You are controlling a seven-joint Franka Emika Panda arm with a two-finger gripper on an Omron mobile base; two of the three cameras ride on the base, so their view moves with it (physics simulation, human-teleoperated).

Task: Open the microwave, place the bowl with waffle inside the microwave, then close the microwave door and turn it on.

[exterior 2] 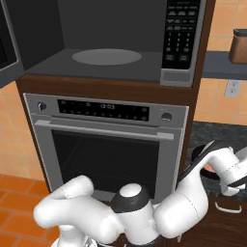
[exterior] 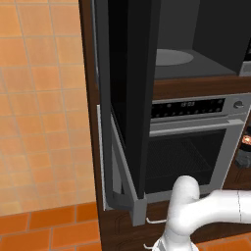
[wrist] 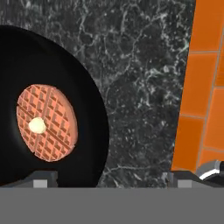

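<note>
We see the bowl [wrist: 52,127] at the hand view's left, cut off by the edge, holding a waffle [wrist: 47,122]; the tool [wrist: 109,179] is spread above the dark table [wrist: 140,87]. The microwave door [exterior: 125,93] stands open.

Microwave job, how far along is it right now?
Done: the microwave door is swung wide open, baring the cavity and turntable plate, which holds nothing yet. In hand: the tool hovers open above the dark counter, its fingertips at the rim of the bowl with the waffle, not yet gripping. Left: grasp the bowl, place it inside, close the door, start the microwave.
</note>
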